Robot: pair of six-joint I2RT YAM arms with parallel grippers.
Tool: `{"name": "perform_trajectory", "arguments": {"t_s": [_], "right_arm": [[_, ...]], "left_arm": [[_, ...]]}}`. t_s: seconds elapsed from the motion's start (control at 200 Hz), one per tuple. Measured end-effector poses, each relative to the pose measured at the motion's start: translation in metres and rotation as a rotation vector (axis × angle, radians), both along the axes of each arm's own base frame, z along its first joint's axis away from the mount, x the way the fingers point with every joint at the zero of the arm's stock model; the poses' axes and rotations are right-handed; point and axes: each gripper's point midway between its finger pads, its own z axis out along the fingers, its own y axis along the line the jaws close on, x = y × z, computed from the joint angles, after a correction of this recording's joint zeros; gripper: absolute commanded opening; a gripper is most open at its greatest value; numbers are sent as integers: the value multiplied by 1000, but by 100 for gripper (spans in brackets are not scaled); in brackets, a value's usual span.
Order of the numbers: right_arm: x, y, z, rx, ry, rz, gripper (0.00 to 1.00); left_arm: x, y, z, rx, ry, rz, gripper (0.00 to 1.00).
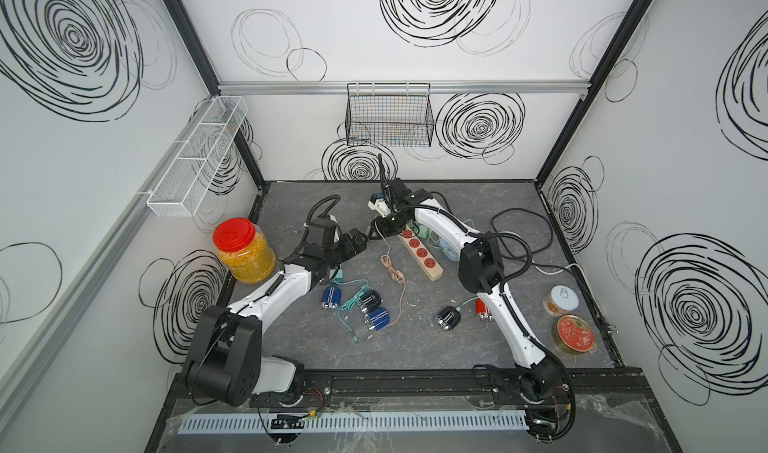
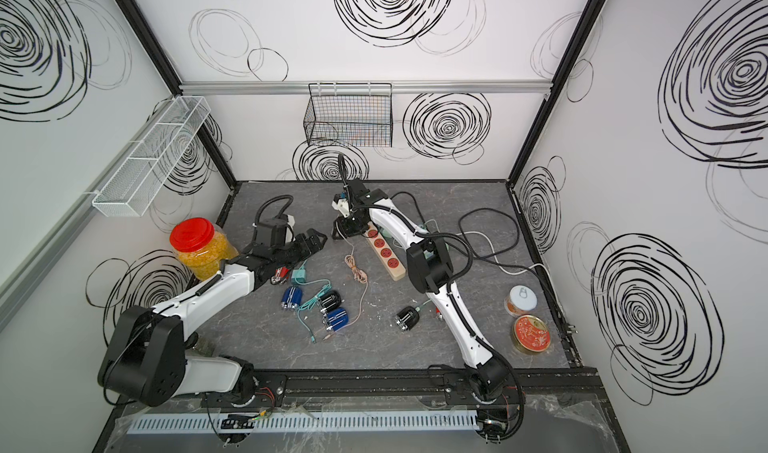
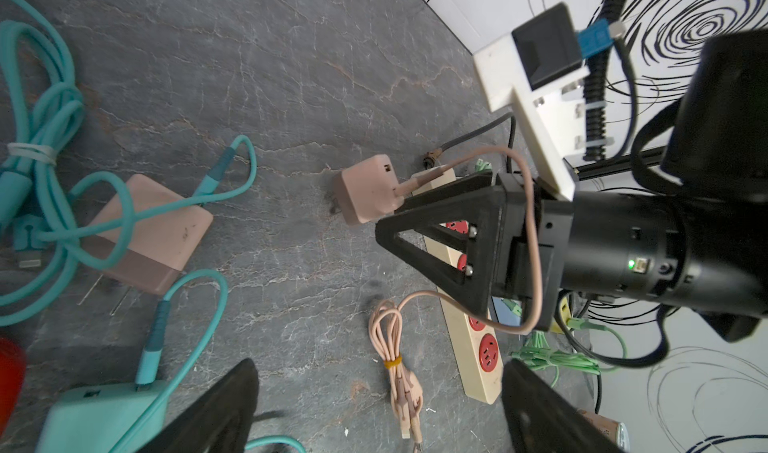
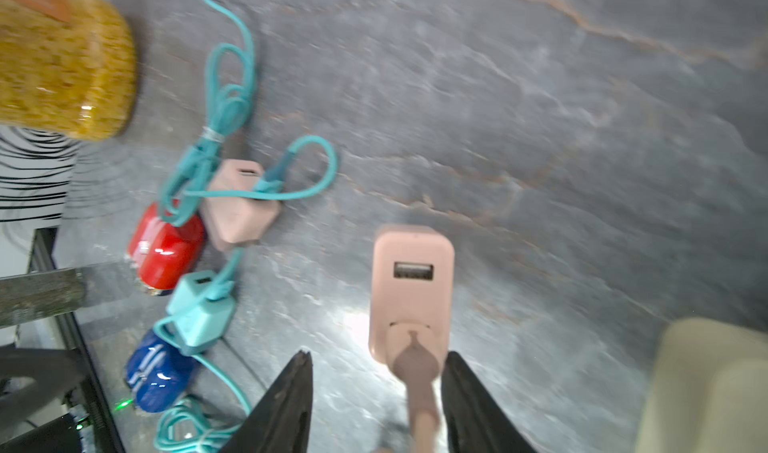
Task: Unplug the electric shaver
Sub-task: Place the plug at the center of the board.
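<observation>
**Item: pink adapter (image 4: pixel 411 301), with pink cable (image 3: pixel 386 330).** Rounded dusty-pink block. One USB port is free and the other takes the cable's plug. It sits just off the far end of the power strip (image 1: pixel 419 252), at about 11 o'clock from table centre. Its prongs are hidden. The cable loops into a tied bundle at centre.

**Right gripper (image 4: pixel 378 353):** part-open, jaws astride the cable plug. One finger is against the plug, with a gap on the other side.

**Left gripper (image 3: pixel 379 363):** spread wide and holding nothing, at 10 o'clock, facing the adapter.

**Shavers, 7 to 8 o'clock:** blue shaver (image 1: pixel 332 298), black shaver (image 1: pixel 370 300) and second blue shaver (image 1: pixel 379 320). At 5 o'clock are a second black shaver (image 1: pixel 446 318) and a red shaver (image 1: pixel 482 310). Which one the pink cable serves cannot be told.

**Surface:** grey marbled tabletop (image 1: pixel 478 347). The cream strip has red sockets and lies slantwise.

**Also on the table:** red-lidded jar (image 1: pixel 245 251) at 9 o'clock and two tins (image 1: pixel 575 332) at 4 o'clock.

**Room:** white walls with black swirls. A black wire basket (image 1: pixel 388 118) hangs at 12 o'clock and a white mesh rack (image 1: pixel 195 160) at 10.
</observation>
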Motion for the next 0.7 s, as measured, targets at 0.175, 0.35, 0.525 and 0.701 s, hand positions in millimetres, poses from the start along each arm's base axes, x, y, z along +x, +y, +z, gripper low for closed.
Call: {"name": "perform_trajectory", "arguments": {"t_s": [0.175, 0.35, 0.525, 0.701], "right_arm": [[-1, -16, -14, -81, -7, 17, 48], [-14, -26, -31, -151, 6, 79, 50], [-14, -42, -41, -300, -57, 79, 49], [-15, -59, -44, -502, -171, 58, 43]], "left_arm": [[1, 0, -5, 3, 13, 0, 94], [3, -1, -7, 7, 17, -2, 94], [3, 0, -11, 14, 26, -2, 94], [6, -1, -10, 16, 25, -3, 94]]}}
